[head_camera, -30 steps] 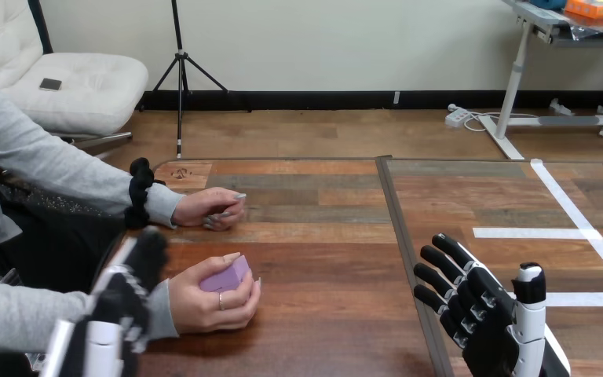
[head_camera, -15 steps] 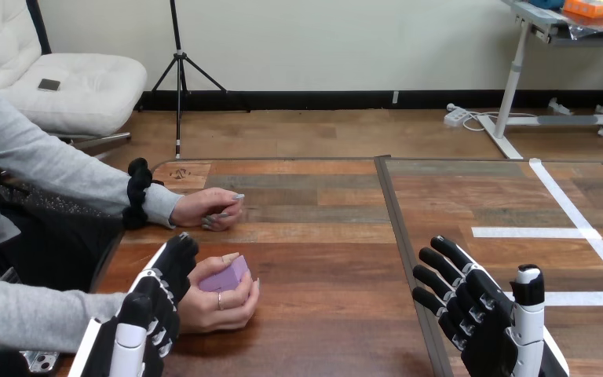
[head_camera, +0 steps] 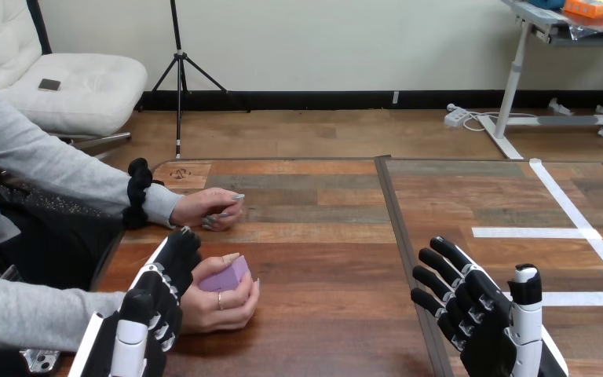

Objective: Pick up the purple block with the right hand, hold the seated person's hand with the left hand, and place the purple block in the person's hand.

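- The small light-purple rectangular block (head_camera: 225,277) is seen at the left side of the table, lifted off the wood and cupped in the person's nearer hand (head_camera: 213,302).
- The block is enclosed from below and from the sides by that hand's curled fingers and thumb. Its top face and one end are left exposed, and it is tilted slightly upward toward the table's far side.
- The person's nearer hand is rested on the wooden plank table (head_camera: 322,263), with its grey sleeve leading off toward the view's lower left.
- The robot's left hand (head_camera: 159,289) is placed just beside that hand, on its wrist side, with the white-shelled back turned to the left. Its fingers (head_camera: 180,250) are held nearly straight and close together, pointing away from the robot along the back of the person's hand. No contact is made there, and no finger can be seen wrapped round the hand or wrist.
- The person's farther hand (head_camera: 209,210) is laid loosely closed on the table, beyond the block and apart from it.
- The robot's right hand (head_camera: 483,326) is held well apart from the block, at the lower right, past the dark seam (head_camera: 404,251) that divides the tabletop. Its fingers (head_camera: 440,264) are spread and extended, its thumb is raised, and nothing is held in it.
- White tape lines (head_camera: 573,232) are laid across the table's right part, beyond the right hand.
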Available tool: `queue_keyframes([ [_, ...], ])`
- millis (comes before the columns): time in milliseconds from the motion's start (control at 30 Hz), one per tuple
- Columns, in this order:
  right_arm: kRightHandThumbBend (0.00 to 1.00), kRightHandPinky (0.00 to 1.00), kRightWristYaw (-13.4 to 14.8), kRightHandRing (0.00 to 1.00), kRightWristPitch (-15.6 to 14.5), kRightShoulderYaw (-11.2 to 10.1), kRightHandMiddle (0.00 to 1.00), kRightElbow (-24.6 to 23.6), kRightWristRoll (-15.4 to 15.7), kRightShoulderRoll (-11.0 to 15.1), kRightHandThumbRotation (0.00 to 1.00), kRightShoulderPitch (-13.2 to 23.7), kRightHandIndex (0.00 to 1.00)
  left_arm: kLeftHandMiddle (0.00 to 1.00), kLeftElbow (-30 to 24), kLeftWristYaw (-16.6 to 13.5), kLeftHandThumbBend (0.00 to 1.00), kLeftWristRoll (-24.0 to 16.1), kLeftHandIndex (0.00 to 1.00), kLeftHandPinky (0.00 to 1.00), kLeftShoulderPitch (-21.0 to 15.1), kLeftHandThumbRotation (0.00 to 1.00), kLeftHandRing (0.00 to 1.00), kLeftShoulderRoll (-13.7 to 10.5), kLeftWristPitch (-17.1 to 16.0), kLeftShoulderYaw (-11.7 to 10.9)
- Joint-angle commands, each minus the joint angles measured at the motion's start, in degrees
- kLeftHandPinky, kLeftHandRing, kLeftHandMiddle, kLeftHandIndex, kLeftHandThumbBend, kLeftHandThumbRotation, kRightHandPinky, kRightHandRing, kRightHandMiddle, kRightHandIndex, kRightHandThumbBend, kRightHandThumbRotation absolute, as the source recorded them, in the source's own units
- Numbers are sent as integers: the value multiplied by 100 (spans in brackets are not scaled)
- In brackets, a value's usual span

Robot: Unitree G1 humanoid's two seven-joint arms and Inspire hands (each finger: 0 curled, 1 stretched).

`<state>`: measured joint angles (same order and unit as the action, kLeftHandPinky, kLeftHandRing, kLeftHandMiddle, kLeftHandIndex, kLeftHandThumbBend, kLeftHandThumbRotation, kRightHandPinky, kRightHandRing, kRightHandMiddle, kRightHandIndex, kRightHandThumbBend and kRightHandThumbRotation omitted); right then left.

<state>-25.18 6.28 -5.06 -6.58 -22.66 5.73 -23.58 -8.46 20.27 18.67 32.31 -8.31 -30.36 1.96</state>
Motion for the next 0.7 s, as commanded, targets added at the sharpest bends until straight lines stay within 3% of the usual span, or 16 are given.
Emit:
queue_keyframes([
  [0, 87, 89, -72, 92, 254, 56, 92, -211, 12, -45, 100, 270, 90, 92, -2, 5, 66, -10, 92, 100, -274, 100, 93, 305, -145, 140],
  [367, 86, 90, -24, 93, 246, 152, 93, -329, 155, -45, 100, 146, 91, 94, -189, 43, 68, 27, 93, 100, -90, 100, 95, 201, 61, 384],
  [667, 85, 90, -57, 94, 363, 196, 93, -362, 207, -101, 100, 99, 91, 96, -118, 91, 67, 58, 94, 100, -49, 100, 97, 161, -75, 399],
])
